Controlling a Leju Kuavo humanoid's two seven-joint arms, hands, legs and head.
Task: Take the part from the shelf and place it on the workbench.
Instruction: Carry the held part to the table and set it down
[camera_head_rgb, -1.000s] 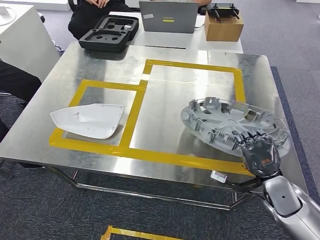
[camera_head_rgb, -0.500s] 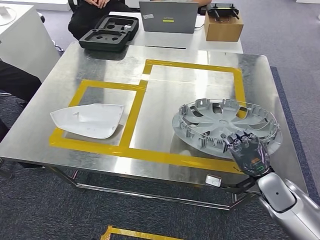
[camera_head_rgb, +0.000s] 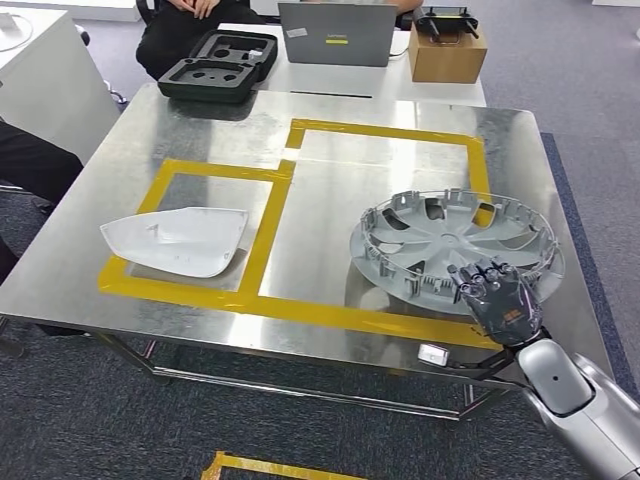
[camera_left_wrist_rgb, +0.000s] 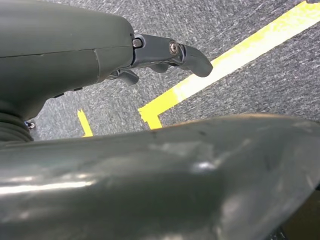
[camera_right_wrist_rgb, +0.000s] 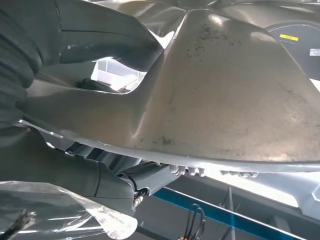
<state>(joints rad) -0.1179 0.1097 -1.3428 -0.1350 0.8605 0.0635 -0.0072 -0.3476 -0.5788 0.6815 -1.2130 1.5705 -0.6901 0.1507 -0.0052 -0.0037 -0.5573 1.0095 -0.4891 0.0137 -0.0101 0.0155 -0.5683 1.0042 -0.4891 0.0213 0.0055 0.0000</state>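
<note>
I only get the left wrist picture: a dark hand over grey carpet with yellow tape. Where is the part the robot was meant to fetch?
Observer: In the head view the grey wheel cover is over the metal workbench, inside the larger yellow-taped square.
Operator: Who holds it?
Observer: The right hand grips its near rim; the right wrist view shows the cover's underside close up, fingers curled below its edge.
Operator: Anything else on that bench?
Observer: A white mirror cover lies in the smaller taped square, apart from the wheel cover.
</note>
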